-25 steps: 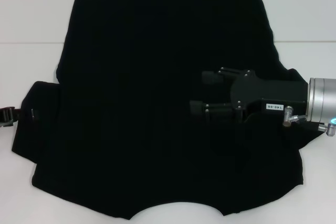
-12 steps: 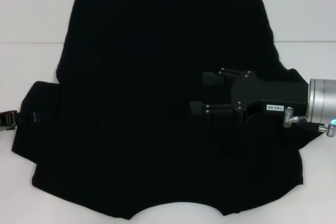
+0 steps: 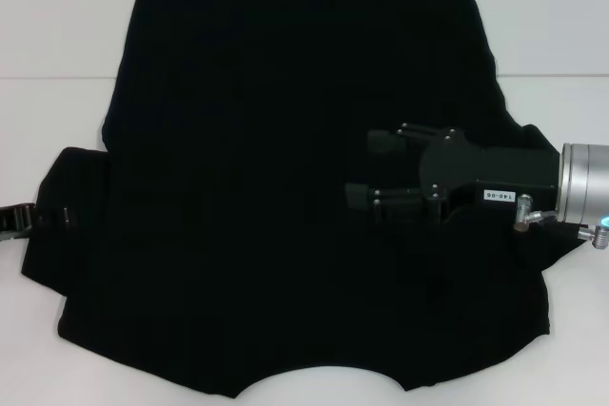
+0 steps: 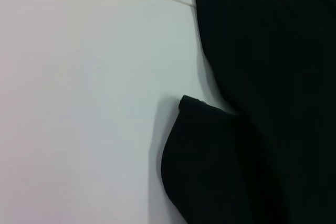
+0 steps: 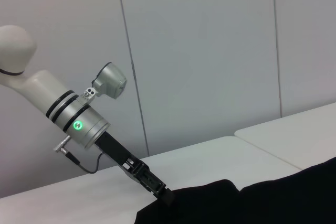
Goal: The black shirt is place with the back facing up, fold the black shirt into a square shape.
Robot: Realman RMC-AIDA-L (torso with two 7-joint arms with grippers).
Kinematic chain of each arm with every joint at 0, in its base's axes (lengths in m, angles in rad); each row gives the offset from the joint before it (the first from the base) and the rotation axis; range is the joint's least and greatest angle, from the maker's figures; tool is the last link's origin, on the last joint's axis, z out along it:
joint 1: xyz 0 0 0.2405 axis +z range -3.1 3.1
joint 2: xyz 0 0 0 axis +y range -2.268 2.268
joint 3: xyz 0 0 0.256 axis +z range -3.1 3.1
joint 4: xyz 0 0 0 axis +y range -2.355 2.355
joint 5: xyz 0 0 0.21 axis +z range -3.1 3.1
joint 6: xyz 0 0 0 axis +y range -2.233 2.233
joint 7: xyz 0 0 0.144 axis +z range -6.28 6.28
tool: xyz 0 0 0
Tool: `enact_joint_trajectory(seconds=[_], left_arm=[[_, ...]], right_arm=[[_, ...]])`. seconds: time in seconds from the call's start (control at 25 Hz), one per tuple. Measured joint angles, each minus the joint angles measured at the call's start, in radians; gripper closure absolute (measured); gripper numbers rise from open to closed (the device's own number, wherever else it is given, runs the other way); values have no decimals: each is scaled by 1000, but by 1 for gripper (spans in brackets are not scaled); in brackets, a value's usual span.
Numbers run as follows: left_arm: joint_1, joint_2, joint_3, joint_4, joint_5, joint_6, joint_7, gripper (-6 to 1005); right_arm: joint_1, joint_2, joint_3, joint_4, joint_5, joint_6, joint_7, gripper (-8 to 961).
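The black shirt point(image 3: 285, 168) lies spread flat on the white table point(image 3: 57, 26), its curved neckline at the near edge. My right gripper point(image 3: 366, 166) hovers over the shirt's right half, pointing left. It is open with nothing between its fingers. The right sleeve point(image 3: 552, 244) shows below its silver wrist. My left gripper point(image 3: 17, 218) sits at the outer edge of the left sleeve point(image 3: 67, 235), touching the cloth. In the right wrist view the left gripper point(image 5: 157, 186) meets the shirt point(image 5: 252, 203) at the sleeve edge. The left wrist view shows the sleeve point(image 4: 210, 166) beside bare table point(image 4: 79, 103).
White table surrounds the shirt, with a seam line point(image 3: 48, 78) across it. A pale panelled wall point(image 5: 210, 51) stands behind the table in the right wrist view. The left arm point(image 5: 79, 124) reaches down from the side.
My left gripper has slid slightly right, further onto the left sleeve's edge. The right gripper has shifted a hair to the right and stays open.
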Motion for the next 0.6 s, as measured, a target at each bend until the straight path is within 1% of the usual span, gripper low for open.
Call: enact_joint_trajectory(seconds=[0.36, 0.6], left_arm=[[-1, 4, -2, 1, 0, -4, 7, 200], [-6, 5, 0, -4, 10, -6, 19, 401]], right_arm=[[-3, 0, 6, 0, 1, 0, -2, 26], [-3, 0, 7, 0, 1, 0, -3, 27]])
